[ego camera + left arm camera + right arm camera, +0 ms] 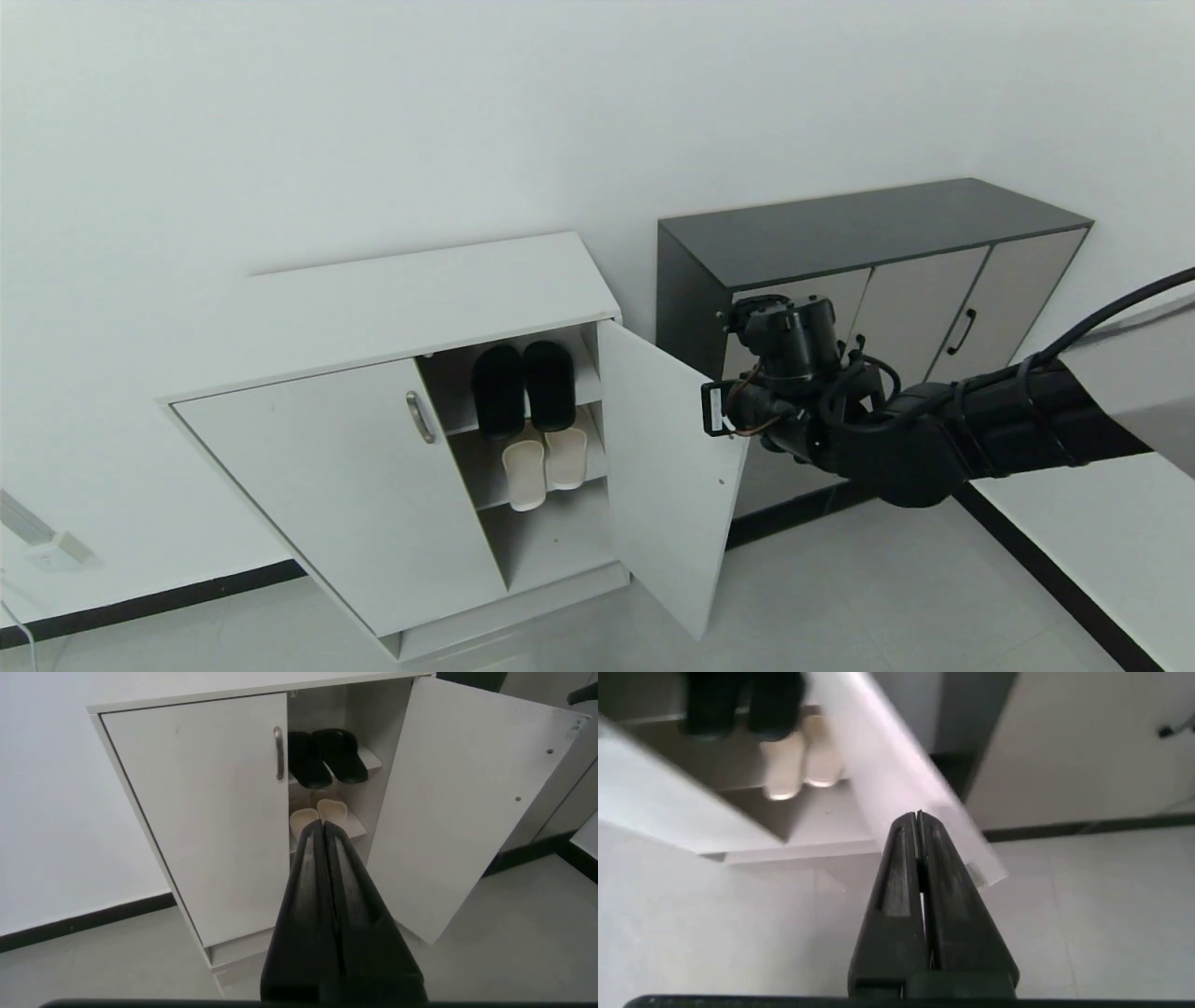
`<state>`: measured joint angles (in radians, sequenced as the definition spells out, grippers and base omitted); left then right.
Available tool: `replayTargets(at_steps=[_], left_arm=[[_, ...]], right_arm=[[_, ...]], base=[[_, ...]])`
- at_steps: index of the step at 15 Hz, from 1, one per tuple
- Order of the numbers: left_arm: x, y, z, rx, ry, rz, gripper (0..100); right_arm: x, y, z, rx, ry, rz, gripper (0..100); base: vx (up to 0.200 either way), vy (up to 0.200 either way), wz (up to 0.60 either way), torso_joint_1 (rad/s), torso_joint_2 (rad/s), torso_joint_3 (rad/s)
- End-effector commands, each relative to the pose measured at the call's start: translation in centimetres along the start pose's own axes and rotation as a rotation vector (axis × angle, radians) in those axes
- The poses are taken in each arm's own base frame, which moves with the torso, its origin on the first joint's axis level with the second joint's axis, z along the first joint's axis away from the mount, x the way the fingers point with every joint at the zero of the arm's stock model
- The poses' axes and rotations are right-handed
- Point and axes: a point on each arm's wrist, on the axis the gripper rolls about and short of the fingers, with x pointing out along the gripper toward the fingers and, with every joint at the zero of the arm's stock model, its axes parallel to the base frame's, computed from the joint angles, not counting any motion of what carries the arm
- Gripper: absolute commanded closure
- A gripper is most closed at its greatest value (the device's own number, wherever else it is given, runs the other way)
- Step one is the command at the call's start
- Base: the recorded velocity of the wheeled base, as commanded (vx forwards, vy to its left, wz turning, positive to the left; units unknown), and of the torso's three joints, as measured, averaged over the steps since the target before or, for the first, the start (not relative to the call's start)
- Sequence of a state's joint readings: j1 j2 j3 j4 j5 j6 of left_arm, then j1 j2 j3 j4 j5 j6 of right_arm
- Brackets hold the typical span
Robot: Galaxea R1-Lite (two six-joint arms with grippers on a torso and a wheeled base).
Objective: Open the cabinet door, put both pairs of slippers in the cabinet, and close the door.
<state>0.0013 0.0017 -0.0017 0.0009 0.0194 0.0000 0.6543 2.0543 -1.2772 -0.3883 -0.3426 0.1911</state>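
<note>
Closing the door looks like all that's left, judging by how things sit. Both pairs are already inside the white cabinet (420, 299). The black slippers (523, 387) are on the upper shelf and the pale slippers (544, 462) on the shelf right below, a bit left of frame centre.

The open door (667, 467) is hinged on the cabinet's right side and swings out toward the lower middle of the frame. That means we're looking at its inside face, with the free edge running top to bottom just right of centre.

The bit that matters: the right gripper (714, 411) sits at the upper part of that free edge, on its right-hand side in the frame, so on the outer-face side. I can't tell whether it's actually touching. Its jaws are pressed together with nothing between them. My guess is a plain push toward frame left would swing the door home, no grasp needed.

The left gripper (323, 831) is clamped on nothing too, and it points at the opening from well back. So the right arm is clearly the nearer one for this. My only worry is the tip sliding off that thin edge instead of catching the face.
</note>
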Motion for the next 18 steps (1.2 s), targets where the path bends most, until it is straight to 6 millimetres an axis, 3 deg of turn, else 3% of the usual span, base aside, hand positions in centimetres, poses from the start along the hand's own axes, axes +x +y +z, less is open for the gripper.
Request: replayTargets(at_steps=[1, 4, 6, 10, 13, 18], left_arm=[[0.0, 0.0, 0.0, 0.000, -0.001, 0.001, 100], [0.0, 0.0, 0.0, 0.000, -0.001, -0.001, 100], [0.0, 0.0, 0.0, 0.000, -0.001, 0.001, 100], [0.0, 0.0, 0.0, 0.000, -0.001, 0.001, 100], [0.0, 0.0, 0.0, 0.000, -0.001, 0.001, 100], [0.0, 0.0, 0.0, -0.002, 0.001, 0.001, 100]], right_arm=[[-2.0, 0.9, 0.9, -0.003, -0.030, 0.033, 100], [-1.3, 0.0, 0.7, -0.001, -0.021, 0.006, 100], [0.2, -1.6, 0.2, 0.009, -0.004, -0.036, 100], [1.7, -1.7, -1.3, -0.001, 0.032, -0.048, 100], [1.0, -0.3, -1.4, -0.013, 0.029, -0.013, 100], [-2.6, 3.9, -1.4, -0.050, 0.015, 0.109, 100]], base=[[0.000, 0.000, 0.00, 0.000, 0.00, 0.000], [0.000, 0.000, 0.00, 0.000, 0.00, 0.000], [0.000, 0.000, 0.00, 0.000, 0.00, 0.000], [0.000, 0.000, 0.00, 0.000, 0.00, 0.000], [0.000, 0.000, 0.00, 0.000, 0.00, 0.000], [0.000, 0.000, 0.00, 0.000, 0.00, 0.000]])
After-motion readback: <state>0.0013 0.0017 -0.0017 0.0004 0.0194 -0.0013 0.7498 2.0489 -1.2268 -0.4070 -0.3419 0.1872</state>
